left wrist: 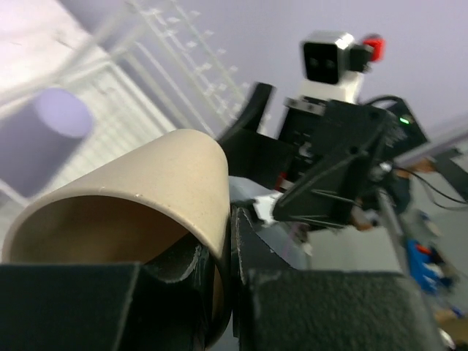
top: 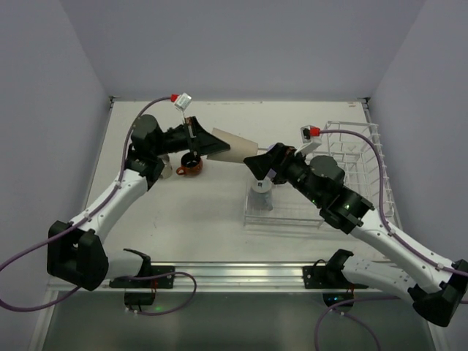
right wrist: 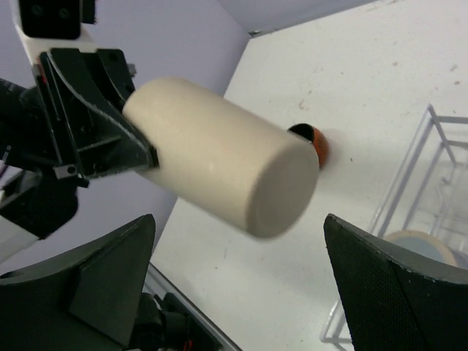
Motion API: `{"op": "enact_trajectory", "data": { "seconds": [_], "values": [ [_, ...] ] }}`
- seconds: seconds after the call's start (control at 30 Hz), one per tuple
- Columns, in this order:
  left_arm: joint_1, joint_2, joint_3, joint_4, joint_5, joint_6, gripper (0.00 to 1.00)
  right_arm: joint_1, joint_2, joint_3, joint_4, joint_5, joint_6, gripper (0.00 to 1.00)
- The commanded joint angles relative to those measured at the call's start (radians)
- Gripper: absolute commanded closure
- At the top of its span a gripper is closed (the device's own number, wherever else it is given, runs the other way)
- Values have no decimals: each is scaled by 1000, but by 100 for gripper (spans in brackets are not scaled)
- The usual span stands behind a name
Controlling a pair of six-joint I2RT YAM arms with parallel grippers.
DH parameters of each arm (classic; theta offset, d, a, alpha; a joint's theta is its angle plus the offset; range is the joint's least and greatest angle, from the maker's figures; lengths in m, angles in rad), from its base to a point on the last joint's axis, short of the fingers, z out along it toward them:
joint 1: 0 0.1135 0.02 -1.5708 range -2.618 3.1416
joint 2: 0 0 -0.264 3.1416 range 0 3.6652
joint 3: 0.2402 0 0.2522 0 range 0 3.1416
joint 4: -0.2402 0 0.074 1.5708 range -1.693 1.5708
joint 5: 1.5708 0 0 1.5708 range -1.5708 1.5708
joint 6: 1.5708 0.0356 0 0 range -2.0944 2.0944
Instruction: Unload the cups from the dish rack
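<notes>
Left end effector (top: 210, 144) is pressed onto the rim wall of the beige tumbler (top: 234, 146), one finger inside and one outside. The tumbler lies sideways in the air, above the surface (top: 219, 241).

Right end effector (top: 256, 161) is spread wide at the tumbler's closed base, apparently not touching it.

- **Orange-red mug (top: 191, 164):** on the surface at centre left, largely hidden behind the tumbler in the right wrist view.
- **Lavender tumbler (top: 261, 196):** upside down in the low tray of the dish rack (top: 365, 168); blurred in the left wrist view.

The walls are pale lavender-grey.
</notes>
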Motion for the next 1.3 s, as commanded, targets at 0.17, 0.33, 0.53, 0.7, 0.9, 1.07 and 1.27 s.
{"op": "enact_trajectory", "data": {
  "seconds": [0.17, 0.33, 0.53, 0.7, 0.9, 1.07, 1.27],
  "values": [
    [85, -6, 288, -770, -337, 593, 100, 1, -37, 83, -301, 164, -24, 1],
    [85, 117, 461, -1021, -688, 796, 100, 1, -77, 87, -385, 201, -38, 1],
    [85, 245, 550, -1055, -989, 852, 100, 1, -111, 83, -415, 230, -64, 1],
    [85, 360, 619, -1067, -1133, 872, 100, 1, -108, 84, -435, 242, -78, 1],
    [85, 507, 728, -1093, -1205, 879, 100, -1, -106, 79, -439, 245, -84, 1],
    [89, 589, 814, -1144, -1253, 897, 100, 1, -102, 79, -456, 245, -87, 1],
    [92, 682, 883, -1222, -1242, 917, 100, -1, -100, 85, -461, 244, -89, 1]
  ]
}}
